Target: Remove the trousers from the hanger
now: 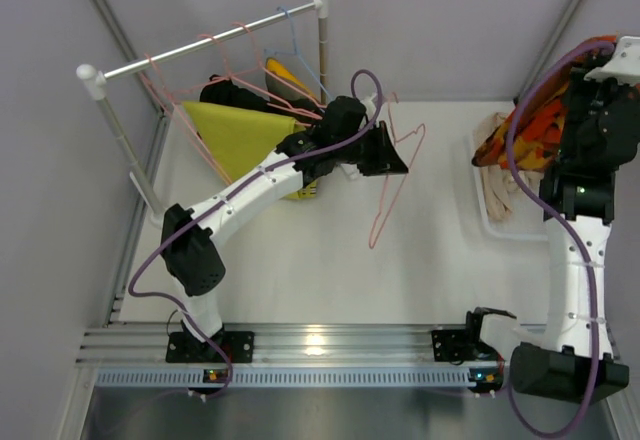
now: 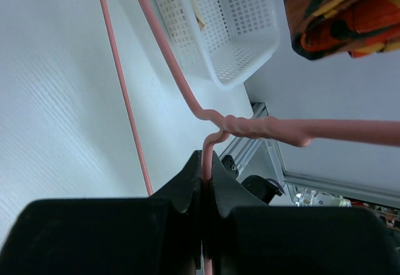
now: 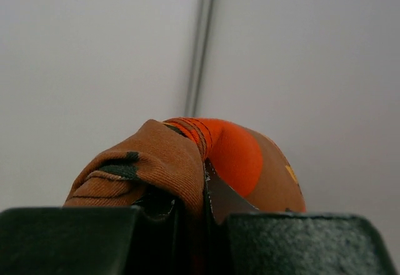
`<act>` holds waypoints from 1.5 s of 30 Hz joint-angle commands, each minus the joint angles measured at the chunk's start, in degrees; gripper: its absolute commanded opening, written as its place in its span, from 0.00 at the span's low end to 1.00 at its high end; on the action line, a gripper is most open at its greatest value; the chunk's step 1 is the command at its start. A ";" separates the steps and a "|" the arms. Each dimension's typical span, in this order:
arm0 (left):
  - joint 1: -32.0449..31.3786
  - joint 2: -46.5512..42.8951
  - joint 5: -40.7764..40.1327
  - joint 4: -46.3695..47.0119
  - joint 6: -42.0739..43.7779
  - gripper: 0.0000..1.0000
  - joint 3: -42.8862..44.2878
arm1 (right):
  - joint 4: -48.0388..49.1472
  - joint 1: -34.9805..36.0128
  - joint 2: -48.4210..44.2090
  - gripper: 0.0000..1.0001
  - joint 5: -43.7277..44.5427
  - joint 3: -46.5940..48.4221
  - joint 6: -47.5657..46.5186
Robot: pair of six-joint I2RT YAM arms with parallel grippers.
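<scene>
Between the closed fingers of the right gripper (image 3: 203, 222), the orange-red trousers (image 3: 206, 162) are pinched in a bunched fold. The rest droops below and to the gripper's left, free of the pink hanger (image 1: 395, 175). Beneath them sits the white basket (image 1: 487, 222), holding the beige trousers (image 1: 497, 175). The bare hanger is well apart, one shoulder wire clamped tight in the left gripper (image 2: 206, 181). The right arm is the nearer to the basket, so lowering and release look likely next.

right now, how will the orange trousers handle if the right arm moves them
Probably floppy: the orange trousers hang bunched from the right gripper. Likely light, since a small pinch of cloth holds them. They'd probably sway and could snag the basket rim.
</scene>
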 commanded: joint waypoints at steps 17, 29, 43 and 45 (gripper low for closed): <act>0.16 -7.43 -4.08 1.49 6.72 0.00 1.28 | 9.16 -9.90 5.36 0.00 5.55 -12.82 -16.92; 0.16 -6.82 -3.11 2.89 9.10 0.00 2.86 | 4.43 -9.11 32.68 0.23 -6.03 -4.16 -7.88; -0.19 -17.60 3.39 6.40 12.17 0.00 -4.51 | -12.09 -9.64 16.73 1.00 -17.99 -5.80 -8.13; -0.28 -20.60 2.78 6.93 14.54 0.00 -8.71 | -14.99 -9.64 11.98 1.00 -19.76 -6.50 -8.66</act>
